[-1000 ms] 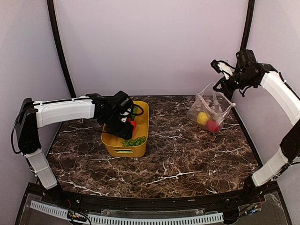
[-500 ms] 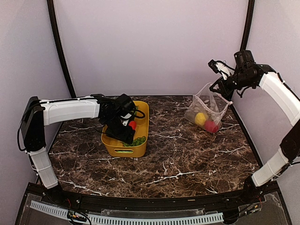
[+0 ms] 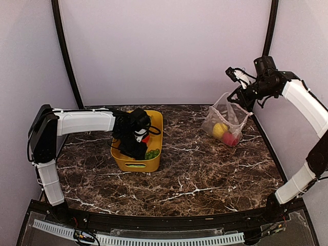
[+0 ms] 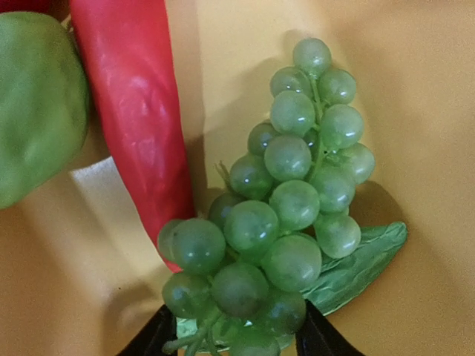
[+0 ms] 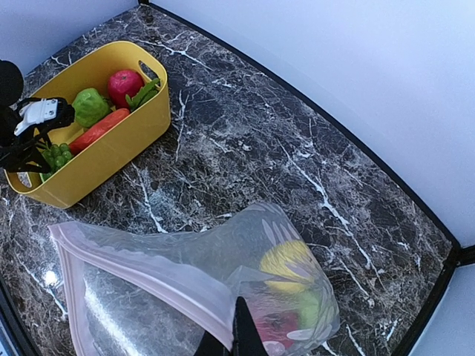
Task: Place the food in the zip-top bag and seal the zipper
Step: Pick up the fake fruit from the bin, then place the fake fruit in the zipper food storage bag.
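Green grapes (image 4: 289,200) lie on a leaf on the floor of the yellow tub (image 3: 156,123), beside an orange-red carrot (image 4: 133,111) and a green pear (image 4: 33,104). My left gripper (image 4: 239,337) reaches down into the tub, open, one finger on each side of the bunch's lower end. A red apple (image 5: 125,85) and leafy greens (image 5: 145,93) sit at the tub's far end. My right gripper (image 5: 239,337) is shut on the zipper (image 5: 141,278) of the zip-top bag (image 3: 225,120), holding its mouth up. A lemon (image 5: 286,263) and a red tomato (image 3: 230,138) are inside.
The tub stands left of centre on the dark marble table (image 3: 195,169), the bag at the back right near the table's black edge (image 5: 438,252). Pale walls close in the back and both sides.
My left gripper has sunk deeper into the tub, down onto the grapes, and its jaws have narrowed. My right gripper has shifted the bag's mouth slightly left.
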`<state>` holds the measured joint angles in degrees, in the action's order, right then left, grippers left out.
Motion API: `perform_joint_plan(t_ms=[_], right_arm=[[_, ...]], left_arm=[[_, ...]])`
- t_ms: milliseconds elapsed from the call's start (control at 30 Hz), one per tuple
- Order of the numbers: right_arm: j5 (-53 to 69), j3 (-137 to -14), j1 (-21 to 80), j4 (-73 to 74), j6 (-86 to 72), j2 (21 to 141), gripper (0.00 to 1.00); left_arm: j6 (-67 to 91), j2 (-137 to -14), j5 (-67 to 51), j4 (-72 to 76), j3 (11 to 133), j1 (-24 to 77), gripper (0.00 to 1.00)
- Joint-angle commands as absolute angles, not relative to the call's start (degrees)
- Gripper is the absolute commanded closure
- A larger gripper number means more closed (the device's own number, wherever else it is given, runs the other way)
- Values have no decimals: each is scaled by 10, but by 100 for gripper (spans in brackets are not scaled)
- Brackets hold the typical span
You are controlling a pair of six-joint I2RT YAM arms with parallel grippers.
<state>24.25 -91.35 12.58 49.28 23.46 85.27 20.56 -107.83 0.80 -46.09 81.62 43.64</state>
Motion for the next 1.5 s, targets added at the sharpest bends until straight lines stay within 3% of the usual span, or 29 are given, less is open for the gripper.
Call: perform_joint_plan(t_ms=[0, 167, 433, 1100, 1467], right_arm=[[250, -907, 132, 477, 232, 854, 100], [247, -904, 133, 477, 233, 852, 100], [240, -903, 136, 477, 236, 848, 100], [235, -952, 186, 497, 236, 884, 100], [246, -1037, 237, 520, 234, 966, 100]], left_arm=[[195, -1074, 2, -466, 820, 434, 55], [185, -1062, 5, -469, 829, 433, 80], [175, -1046, 16, -490, 857, 432, 99], [129, -943, 75, -548, 1040, 433, 99], [148, -911, 13, -449, 1076, 449, 99]])
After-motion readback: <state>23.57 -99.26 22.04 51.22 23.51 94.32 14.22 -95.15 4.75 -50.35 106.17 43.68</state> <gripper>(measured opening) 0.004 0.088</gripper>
